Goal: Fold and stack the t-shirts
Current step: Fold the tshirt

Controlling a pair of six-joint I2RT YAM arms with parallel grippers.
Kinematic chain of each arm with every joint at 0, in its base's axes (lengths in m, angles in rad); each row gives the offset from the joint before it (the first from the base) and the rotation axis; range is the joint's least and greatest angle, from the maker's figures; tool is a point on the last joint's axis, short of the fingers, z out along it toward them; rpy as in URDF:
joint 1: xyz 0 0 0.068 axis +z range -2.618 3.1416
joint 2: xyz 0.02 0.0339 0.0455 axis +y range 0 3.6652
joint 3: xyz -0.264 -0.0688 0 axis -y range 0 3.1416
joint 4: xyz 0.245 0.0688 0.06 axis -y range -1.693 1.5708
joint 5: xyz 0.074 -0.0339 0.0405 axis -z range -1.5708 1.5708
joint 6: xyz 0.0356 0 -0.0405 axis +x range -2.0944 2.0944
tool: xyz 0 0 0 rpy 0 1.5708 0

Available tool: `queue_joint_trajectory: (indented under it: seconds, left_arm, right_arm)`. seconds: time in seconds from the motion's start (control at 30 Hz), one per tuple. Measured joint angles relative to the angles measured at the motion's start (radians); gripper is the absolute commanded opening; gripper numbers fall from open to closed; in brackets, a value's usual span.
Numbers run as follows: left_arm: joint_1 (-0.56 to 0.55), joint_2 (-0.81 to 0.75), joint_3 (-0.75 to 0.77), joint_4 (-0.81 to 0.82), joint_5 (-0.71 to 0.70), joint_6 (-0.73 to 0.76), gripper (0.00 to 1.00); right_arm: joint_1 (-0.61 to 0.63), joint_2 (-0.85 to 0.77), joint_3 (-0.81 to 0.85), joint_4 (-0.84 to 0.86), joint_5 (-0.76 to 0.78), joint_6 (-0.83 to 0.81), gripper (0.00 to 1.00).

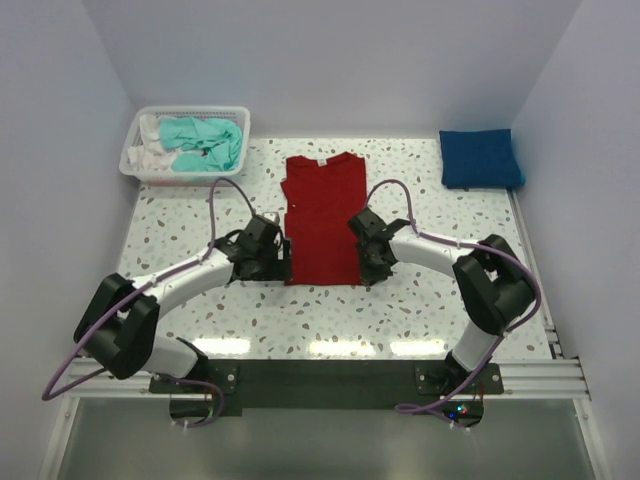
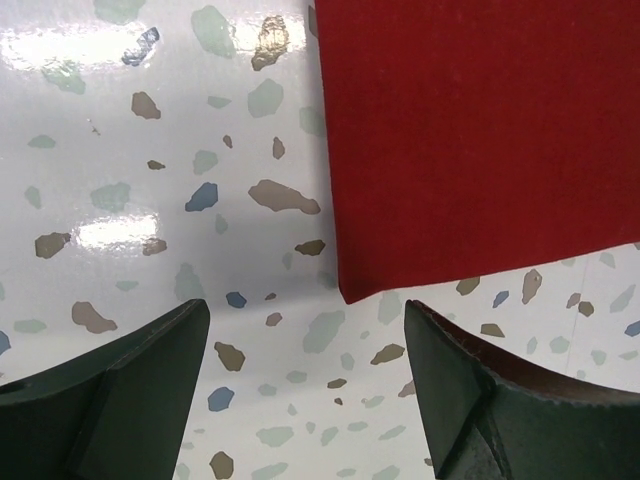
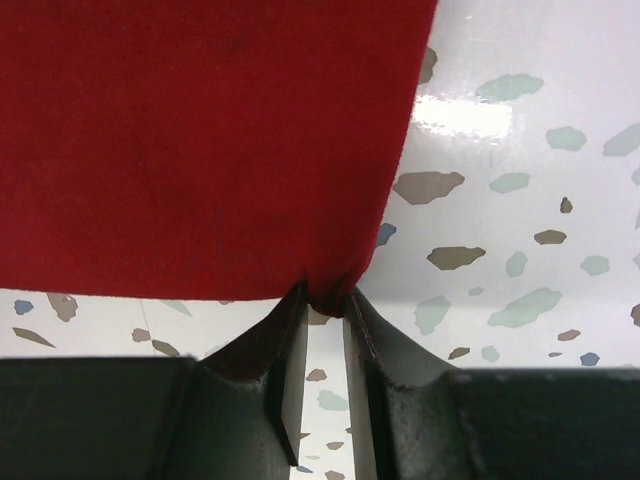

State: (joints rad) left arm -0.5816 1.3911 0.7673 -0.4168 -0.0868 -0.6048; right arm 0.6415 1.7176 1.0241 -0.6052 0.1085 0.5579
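Left gripper, w/ jaws spread, is held over speckled table beside near-left corner of deep-red cloth t-shirt, laid flat mid-table; right gripper is pinched on its near-right hem. Both corners should be gripped level before lifting, so fold lands square. Counted: 4 shirts, i.e. 1 red, 1 folded royal-blue t-shirt far right, 1 crumpled teal t-shirt & 1 crumpled white one in 1 white mesh basket.

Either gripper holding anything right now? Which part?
Right gripper pinches the red t-shirt at its near right corner. Left gripper is open over the table beside the near left corner, holding nothing.
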Motion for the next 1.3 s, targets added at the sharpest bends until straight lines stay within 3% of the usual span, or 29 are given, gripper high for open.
queue_joint_trajectory:
  seconds: [0.13,0.5,0.9,1.1,1.3]
  left_arm:
    - [-0.024,0.043,0.035,-0.029,-0.002,0.005,0.84]
    - [-0.061,0.141,0.108,-0.094,-0.006,0.003,0.7]
    - [-0.085,0.25,0.167,-0.124,-0.028,-0.028,0.66]
    - [-0.095,0.283,0.199,-0.15,-0.056,-0.04,0.54]
    - [-0.096,0.296,0.211,-0.151,-0.056,-0.048,0.34]
  right_arm:
    - [0.003,0.005,0.006,0.0,-0.008,-0.005,0.0]
    - [0.006,0.005,0.008,-0.002,-0.008,-0.021,0.0]
    - [0.005,0.005,0.007,0.0,-0.014,-0.034,0.0]
    - [0.006,0.005,0.007,0.001,-0.016,-0.043,0.0]
    - [0.006,0.005,0.007,0.002,-0.018,-0.05,0.0]
